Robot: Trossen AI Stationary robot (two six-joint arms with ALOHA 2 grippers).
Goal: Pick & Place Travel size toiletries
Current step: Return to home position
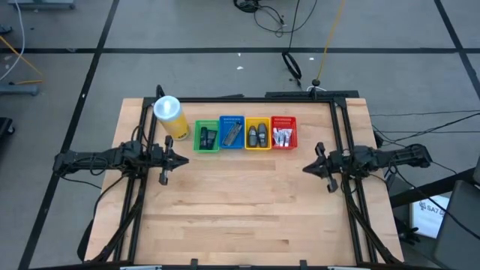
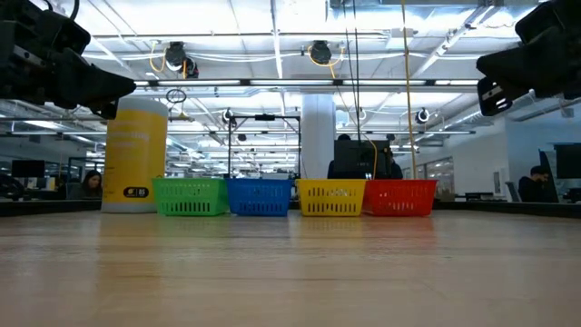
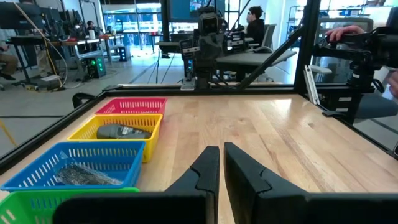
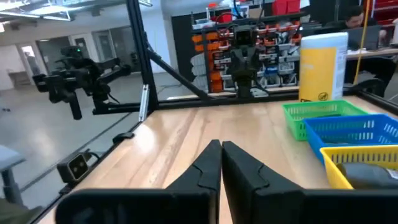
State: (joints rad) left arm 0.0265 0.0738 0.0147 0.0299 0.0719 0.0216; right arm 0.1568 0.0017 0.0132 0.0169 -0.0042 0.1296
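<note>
While both arms are hanging over the table [image 1: 247, 217], we are logging the travel size toiletries [image 1: 257, 136] as lying in four baskets lined up just beside the yellow canister [image 1: 169, 116]. Dark pieces are sitting in the green basket [image 2: 191, 197] nearest the canister. Grey sachets [image 1: 233, 133] are lying in the blue basket [image 2: 260, 196]. Dark oval sticks are resting in the yellow basket [image 2: 330, 197], and white tubes [image 1: 282, 136] in the red basket [image 2: 399, 197], farthest from the canister. The left gripper [image 1: 180, 159] is hovering near the canister, fingers together, holding nothing. The right gripper [image 1: 309, 166] is hovering well apart from the canister, likewise closed on nothing.

Matt wooden table [image 1: 247, 217], slotted plastic baskets [image 2: 190, 196]
</note>
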